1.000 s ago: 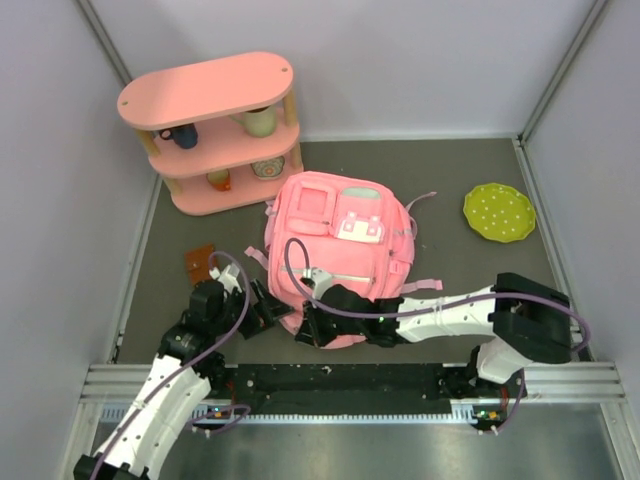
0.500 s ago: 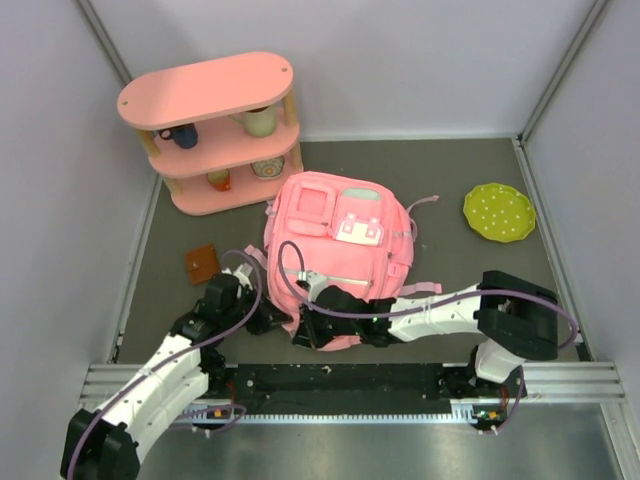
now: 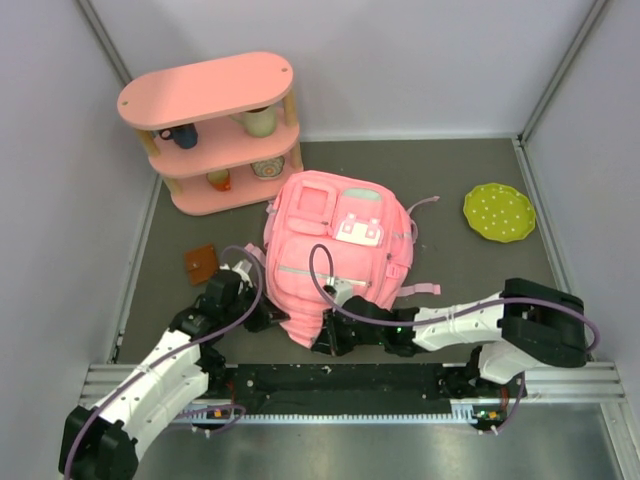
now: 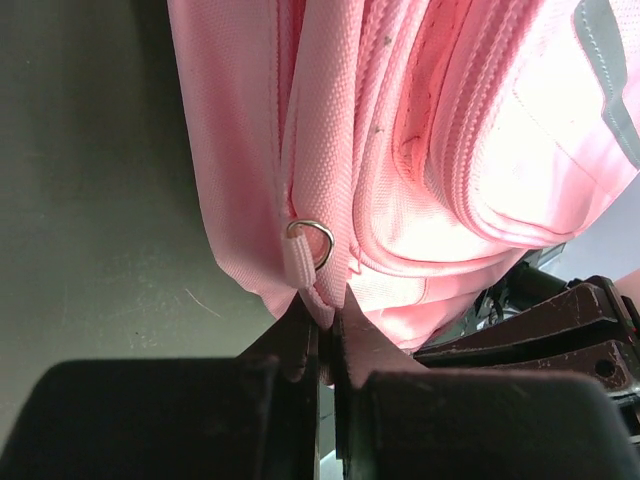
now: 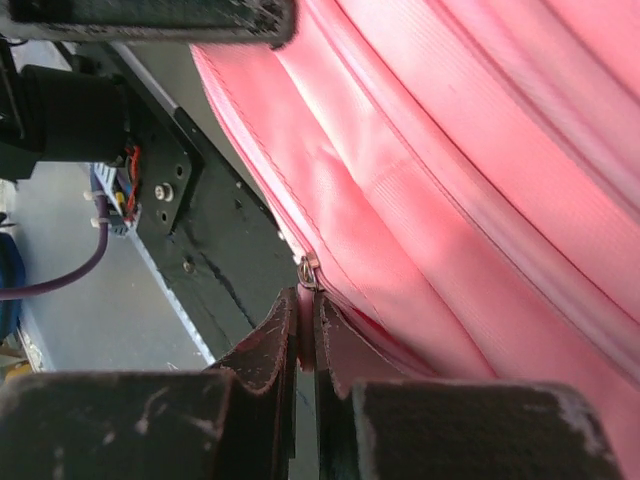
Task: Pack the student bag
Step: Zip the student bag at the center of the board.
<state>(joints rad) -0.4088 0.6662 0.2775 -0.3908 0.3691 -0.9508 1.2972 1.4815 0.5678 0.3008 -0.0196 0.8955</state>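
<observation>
A grey table (image 3: 470, 270) walled by pale panels holds the pink bag (image 3: 335, 250) at its middle, front up, with a pink shelf (image 3: 210, 130) at the far left and a green plate (image 3: 499, 212) to the right. The left fingers (image 4: 310, 335) are clamped on a fabric loop (image 4: 297, 268) with a metal ring at the bag's near left edge. The right fingers (image 5: 292, 325) pinch a zipper pull (image 5: 308, 268) at its near edge.

The student bag (image 3: 335, 250) is pink woven cloth, matt, with a coarse ribbed weave up close. The small ring (image 4: 313, 240) on its webbing loop (image 4: 297, 268) is shiny bare metal. The table (image 3: 470, 180) is dark grey and matt. The shelf (image 3: 205, 90) looks smooth and painted pink, and the plate (image 3: 499, 212) is smooth green.
</observation>
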